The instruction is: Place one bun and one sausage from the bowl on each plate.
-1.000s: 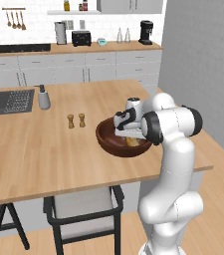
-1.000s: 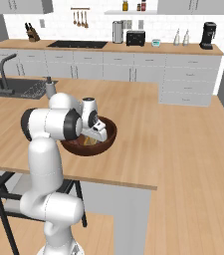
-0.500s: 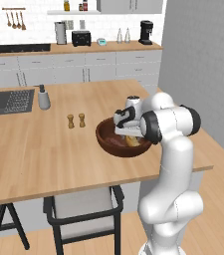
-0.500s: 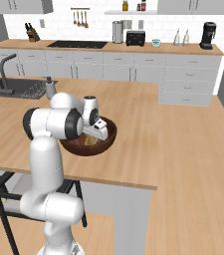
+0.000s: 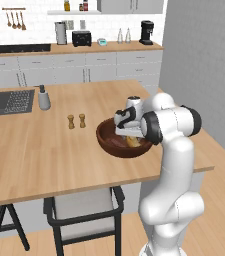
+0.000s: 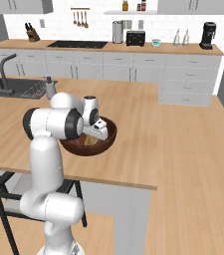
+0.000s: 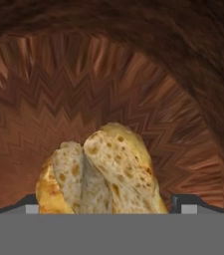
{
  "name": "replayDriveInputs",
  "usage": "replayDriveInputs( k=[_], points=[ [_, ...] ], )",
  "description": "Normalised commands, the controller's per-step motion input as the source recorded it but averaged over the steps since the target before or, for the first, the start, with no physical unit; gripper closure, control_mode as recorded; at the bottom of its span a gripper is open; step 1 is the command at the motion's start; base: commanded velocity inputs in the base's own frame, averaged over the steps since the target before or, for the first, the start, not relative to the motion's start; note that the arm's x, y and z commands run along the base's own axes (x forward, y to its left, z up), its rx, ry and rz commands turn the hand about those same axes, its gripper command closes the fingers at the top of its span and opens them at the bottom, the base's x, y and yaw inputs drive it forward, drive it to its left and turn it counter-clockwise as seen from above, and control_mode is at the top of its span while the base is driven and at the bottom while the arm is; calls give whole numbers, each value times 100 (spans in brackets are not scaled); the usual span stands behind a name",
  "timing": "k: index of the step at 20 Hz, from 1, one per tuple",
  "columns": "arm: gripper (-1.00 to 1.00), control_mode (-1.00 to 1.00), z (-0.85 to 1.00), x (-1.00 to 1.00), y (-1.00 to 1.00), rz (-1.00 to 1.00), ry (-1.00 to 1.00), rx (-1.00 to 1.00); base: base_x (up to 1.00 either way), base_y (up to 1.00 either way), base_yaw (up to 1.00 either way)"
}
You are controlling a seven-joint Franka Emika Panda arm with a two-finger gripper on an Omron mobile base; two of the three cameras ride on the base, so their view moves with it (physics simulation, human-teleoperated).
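Now the gripper is reaching into the bowl, jaws spread either side of a bun at 6 o'clock.

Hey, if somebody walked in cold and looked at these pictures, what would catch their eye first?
Probably the big white arm bent over the dark wooden bowl near the front edge of the wooden island, its end effector down inside. Next, in the hand view, the golden bun sits close up between the finger tips on either side, against the bowl's zigzag wood grain. Small salt and pepper shakers stand on the island beside the bowl.
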Motion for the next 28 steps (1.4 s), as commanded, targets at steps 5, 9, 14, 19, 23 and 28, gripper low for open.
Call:
replayDriveInputs(
  k=[5,9,14,19,23,28],
  points=[
    [100,-100,28,0,0,0,0,0,0,0,0],
    [100,-100,89,-12,0,-2,0,0,0,0,0],
    [100,-100,78,-42,0,-1,2,0,0,0,0],
    [100,-100,51,-67,6,-4,0,0,0,0,0],
    [100,-100,46,-62,8,-1,0,0,0,0,0],
    [100,-100,39,-56,7,0,1,0,0,0,0]
  ],
)
